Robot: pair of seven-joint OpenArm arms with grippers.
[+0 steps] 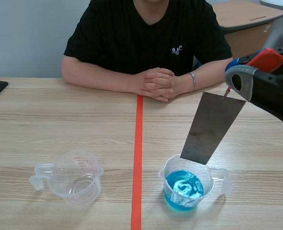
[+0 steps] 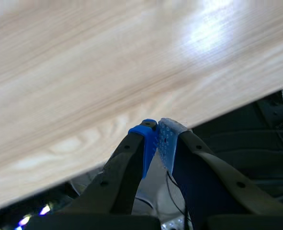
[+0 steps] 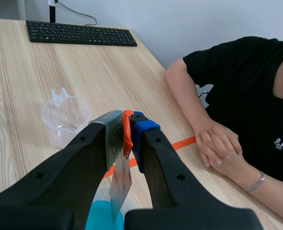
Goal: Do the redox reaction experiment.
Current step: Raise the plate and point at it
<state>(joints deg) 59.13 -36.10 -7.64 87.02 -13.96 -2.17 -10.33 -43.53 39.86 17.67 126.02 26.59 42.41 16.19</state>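
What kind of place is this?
Likely an office or classroom set up for a chemistry demo: a wooden table with a keyboard, another desk behind the seated person, a metal strip over a cup of blue liquid.

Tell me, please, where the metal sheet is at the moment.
In the scene view, the metal sheet hangs from the right claw, right of the orange tape line, its lower edge over the far rim of the cup of blue liquid.

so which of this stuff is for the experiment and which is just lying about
For the job:
- metal strip, hanging over the blue cup
- cup of blue liquid
- empty cup, probably part of the set

Lying about:
- keyboard at the table's far corner
- desk at the back
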